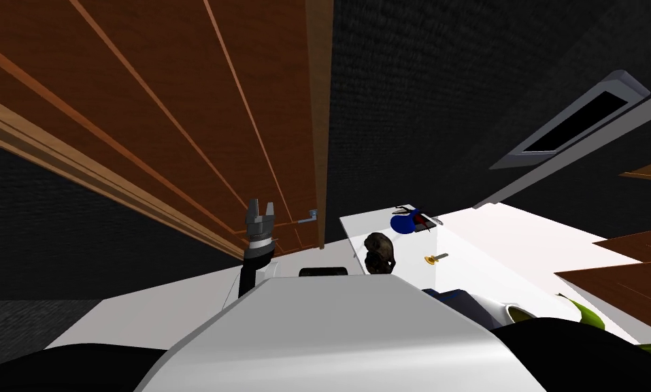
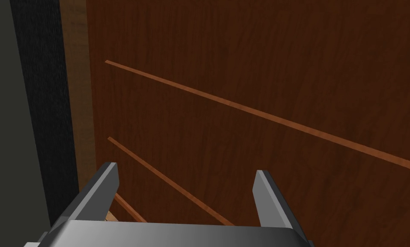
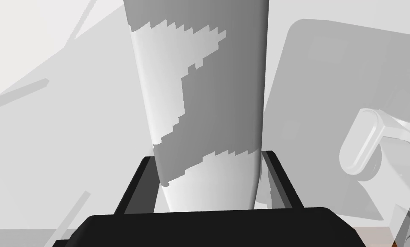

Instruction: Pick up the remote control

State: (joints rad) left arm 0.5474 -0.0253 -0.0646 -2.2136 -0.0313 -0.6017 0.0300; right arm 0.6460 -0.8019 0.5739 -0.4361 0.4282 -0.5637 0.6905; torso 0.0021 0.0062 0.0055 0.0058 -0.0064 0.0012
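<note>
The long, light grey slab-shaped remote control (image 3: pixel 199 85) is clamped between the right gripper (image 3: pixel 208 155) fingers. The left gripper (image 2: pixel 184 168) is held open-jawed before a brown wooden panel (image 2: pixel 264 64). By the white tabletop (image 1: pixel 521 245), a white cup (image 1: pixel 504 312) with an olive-green inside is seen; its contents cannot be told.

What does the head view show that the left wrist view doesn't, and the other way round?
Head view: a white table bearing a blue object and a dark brown lump. Left wrist view: the fingers close up, standing apart, holding nothing. Both: the left gripper raised before a brown wood panel with lighter stripes.
</note>
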